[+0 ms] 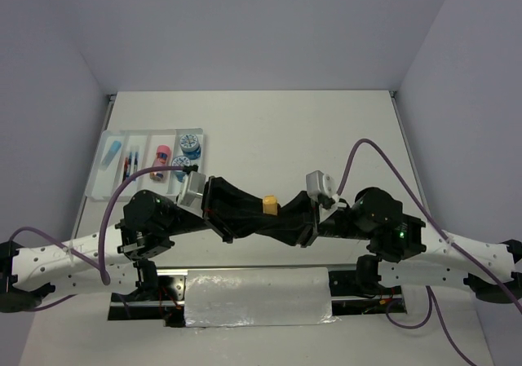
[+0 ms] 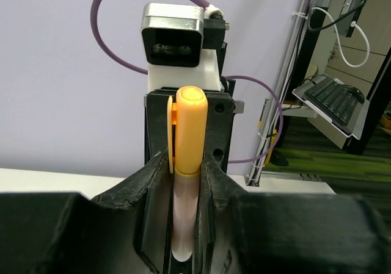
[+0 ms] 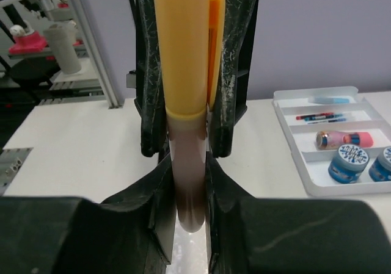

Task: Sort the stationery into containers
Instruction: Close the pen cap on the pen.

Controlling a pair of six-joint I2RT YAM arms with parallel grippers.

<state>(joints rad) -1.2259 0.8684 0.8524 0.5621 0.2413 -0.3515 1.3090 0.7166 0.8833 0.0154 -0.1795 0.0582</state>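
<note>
An orange-capped pen (image 1: 270, 205) with a pale peach barrel hangs above the table's middle, held between both arms. My left gripper (image 2: 185, 164) is shut on the pen (image 2: 189, 127) and grips its barrel just below the cap. My right gripper (image 3: 189, 164) is shut on the same pen (image 3: 183, 54) from the opposite side. The white tray (image 1: 96, 193) lies at the far left. It holds a light-blue piece (image 1: 112, 150), thin pens (image 1: 130, 162), a pink-orange cylinder (image 1: 161, 162) and two blue-white rolls (image 1: 189, 144). The right wrist view also shows the tray (image 3: 305, 188).
A foil-covered block (image 1: 257, 299) sits at the table's near edge between the arm bases. Purple cables (image 1: 114, 211) loop over both arms. Grey walls close the table at the back and sides.
</note>
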